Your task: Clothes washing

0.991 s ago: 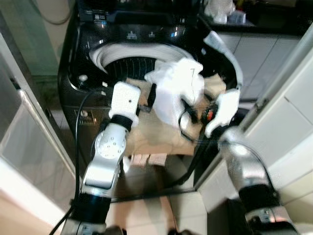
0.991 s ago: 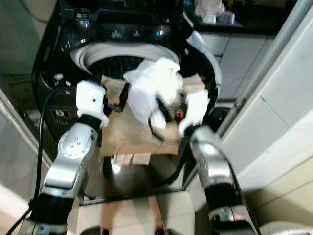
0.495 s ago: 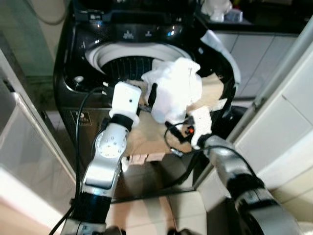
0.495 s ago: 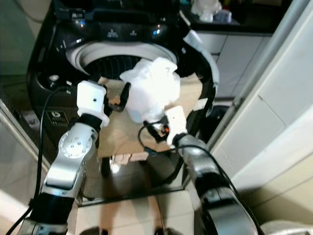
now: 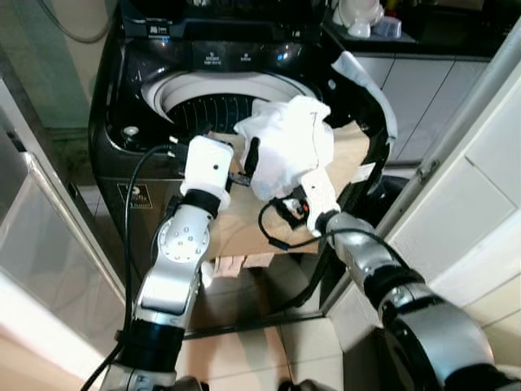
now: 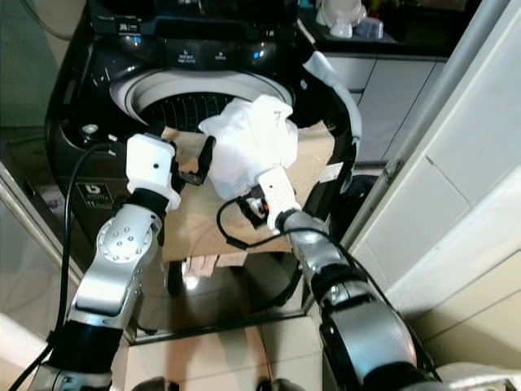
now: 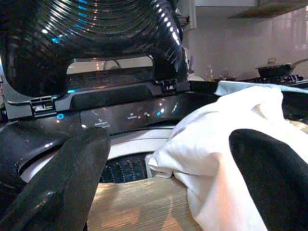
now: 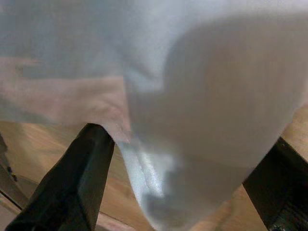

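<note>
White cabinet doors (image 5: 423, 106) run along the right side past the machine, with a dark countertop (image 5: 456, 37) above them. There's some white crockery-looking stuff (image 5: 362, 12) sitting on it, too blurry to say exactly what. A frying pan (image 7: 284, 67) sits further back in the kitchen. Pale tiled floor (image 5: 301, 342) down below, and a glass-looking panel (image 5: 49, 236) off on the left.
</note>
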### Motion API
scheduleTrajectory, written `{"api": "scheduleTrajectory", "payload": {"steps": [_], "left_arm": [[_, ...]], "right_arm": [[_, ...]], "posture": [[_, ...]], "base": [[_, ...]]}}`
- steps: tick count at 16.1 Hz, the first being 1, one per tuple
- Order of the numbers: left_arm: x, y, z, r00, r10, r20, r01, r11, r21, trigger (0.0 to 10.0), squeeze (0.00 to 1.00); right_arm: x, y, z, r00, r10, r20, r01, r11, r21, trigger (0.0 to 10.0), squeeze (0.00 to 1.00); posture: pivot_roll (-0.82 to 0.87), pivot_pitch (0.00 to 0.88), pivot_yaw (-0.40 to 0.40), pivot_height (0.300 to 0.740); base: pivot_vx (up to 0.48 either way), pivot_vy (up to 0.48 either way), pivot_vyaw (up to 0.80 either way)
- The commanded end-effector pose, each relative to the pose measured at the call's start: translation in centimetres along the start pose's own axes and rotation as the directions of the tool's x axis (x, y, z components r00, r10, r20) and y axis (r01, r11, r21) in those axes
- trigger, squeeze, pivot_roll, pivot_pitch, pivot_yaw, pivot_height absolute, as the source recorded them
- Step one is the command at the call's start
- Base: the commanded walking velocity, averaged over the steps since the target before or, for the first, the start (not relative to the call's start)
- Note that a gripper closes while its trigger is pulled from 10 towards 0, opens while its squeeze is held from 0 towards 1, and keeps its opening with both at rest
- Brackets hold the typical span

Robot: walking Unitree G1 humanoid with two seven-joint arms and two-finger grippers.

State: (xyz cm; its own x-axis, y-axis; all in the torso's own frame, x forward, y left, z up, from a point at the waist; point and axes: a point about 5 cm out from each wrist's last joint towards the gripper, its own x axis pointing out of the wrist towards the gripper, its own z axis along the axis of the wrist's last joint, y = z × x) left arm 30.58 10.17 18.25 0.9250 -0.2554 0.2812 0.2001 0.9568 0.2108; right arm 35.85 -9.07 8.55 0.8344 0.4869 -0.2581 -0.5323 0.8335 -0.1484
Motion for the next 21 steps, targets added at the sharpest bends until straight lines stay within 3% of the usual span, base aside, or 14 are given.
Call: {"api": "scheduleTrajectory", "payload": {"steps": [1, 3, 6, 7, 9, 13, 14, 21], "left_arm": [[0.3, -0.1, 0.6, 1.0, 0.005, 0.018, -0.005, 1.0, 0.006, 10.0, 0.0], [0.4, -0.1, 0.6, 1.0, 0.007, 0.02, -0.007, 1.0, 0.005, 10.0, 0.0], [0.4, -0.1, 0.6, 1.0, 0.006, 0.022, -0.006, 1.0, 0.004, 10.0, 0.0], [0.6, -0.2, 0.6, 1.0, 0.002, 0.023, -0.002, 1.0, 0.002, 10.0, 0.0], [0.7, -0.4, 0.6, 1.0, -0.004, 0.023, 0.004, 1.0, 0.0, 10.0, 0.0], [0.7, -0.4, 0.6, 1.0, -0.009, 0.025, 0.009, 1.0, -0.001, 10.0, 0.0], [0.7, -0.4, 0.6, 1.0, -0.006, 0.024, 0.006, 1.0, -0.002, 10.0, 0.0], [0.7, -0.4, 0.6, 1.0, -0.003, 0.023, 0.003, 1.0, -0.003, 10.0, 0.0]], "right_arm": [[0.5, -2.0, 4.0, 0.989, -0.072, 0.132, 0.083, 0.993, -0.081, 10.0, 0.0], [0.6, -2.7, 5.6, 0.981, -0.101, 0.168, 0.122, 0.985, -0.124, 10.0, 0.0], [0.8, -4.1, 9.9, 0.948, -0.148, 0.282, 0.195, 0.97, -0.147, 10.0, 0.0], [0.7, -5.0, 13.4, 0.916, -0.177, 0.36, 0.245, 0.957, -0.153, 10.0, 0.0], [0.1, -5.9, 18.2, 0.861, -0.211, 0.464, 0.308, 0.94, -0.145, 10.0, 0.0], [-1.4, -6.9, 24.6, 0.773, -0.259, 0.579, 0.416, 0.896, -0.155, 10.0, 0.0], [-1.6, -6.9, 25.4, 0.757, -0.259, 0.599, 0.425, 0.893, -0.15, 10.0, 0.0], [-1.6, -6.8, 25.4, 0.757, -0.26, 0.6, 0.426, 0.892, -0.152, 10.0, 0.0]], "posture": [[0.06, 0.0, -0.1, 0.74], [0.06, 0.0, -0.102, 0.74], [0.06, 0.0, -0.1, 0.74], [0.05, 0.0, -0.095, 0.74], [0.04, 0.0, -0.087, 0.74], [0.05, 0.0, -0.091, 0.74], [0.05, 0.0, -0.091, 0.74], [0.05, 0.0, -0.097, 0.74]], "base": [[0.0, 0.0, 0.0], [0.0, 0.0, 0.0], [0.0, 0.0, 0.0], [0.0, 0.0, 0.0], [0.0, 0.0, 0.0], [0.0, 0.0, 0.0], [0.0, 0.0, 0.0], [0.0, 0.0, 0.0]]}}
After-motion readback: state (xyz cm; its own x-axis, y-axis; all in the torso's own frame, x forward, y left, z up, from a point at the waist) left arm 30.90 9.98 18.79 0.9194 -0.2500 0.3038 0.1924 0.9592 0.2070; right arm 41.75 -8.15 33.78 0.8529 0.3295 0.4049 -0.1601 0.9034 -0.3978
